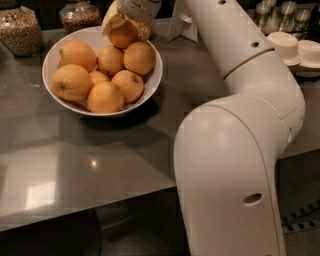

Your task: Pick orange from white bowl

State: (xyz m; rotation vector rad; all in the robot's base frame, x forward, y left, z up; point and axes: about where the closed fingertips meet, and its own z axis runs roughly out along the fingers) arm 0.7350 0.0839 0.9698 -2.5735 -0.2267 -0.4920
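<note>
Closing on the orange [122, 36] at the far rim of the white bowl [80, 34], the gripper [125, 31] has its yellowish fingers [111, 22] part open on either side of the fruit, which sits just above its neighbours. Recommended: lift straight up past the rim before any sideways travel, holding firm on the round skin. Room is tight behind, with two glass jars [80, 15] and a folded white card [181, 27] near; the table [100, 160] in front offers open space.

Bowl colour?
Glossy white bowl, camera view; gripper at its far rim, closing on orange.
</note>
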